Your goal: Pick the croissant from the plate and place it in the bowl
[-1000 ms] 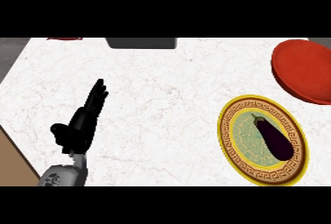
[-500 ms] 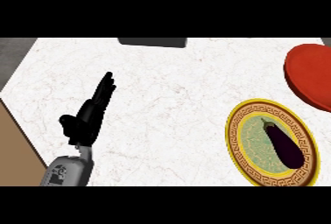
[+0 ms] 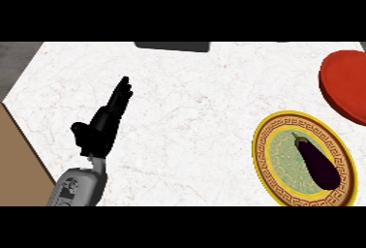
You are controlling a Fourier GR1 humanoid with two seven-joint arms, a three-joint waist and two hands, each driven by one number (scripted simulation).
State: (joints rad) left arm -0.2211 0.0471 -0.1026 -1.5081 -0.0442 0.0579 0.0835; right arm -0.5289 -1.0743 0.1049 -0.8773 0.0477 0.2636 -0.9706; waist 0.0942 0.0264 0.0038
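Observation:
A round plate [image 3: 266, 164] with a gold patterned rim and a green centre lies on the counter at the lower right. On it rests a dark purple eggplant [image 3: 317, 162], lengthwise; I see no croissant. A red bowl [image 3: 344, 82] shows at the right edge, partly cut off. My left hand [image 3: 101, 127] is open at the left, fingers straight and pointing up the counter, far from the plate and holding nothing. My right hand is out of view.
The white marble counter [image 3: 193, 106] has an angled left edge, with brown floor beyond it. A dark flat object [image 3: 173, 46] sits at the far edge, top centre.
The view has shifted, so the plate and red bowl sit further right and lower in frame. My left hand shows a little higher, in the same open pose.

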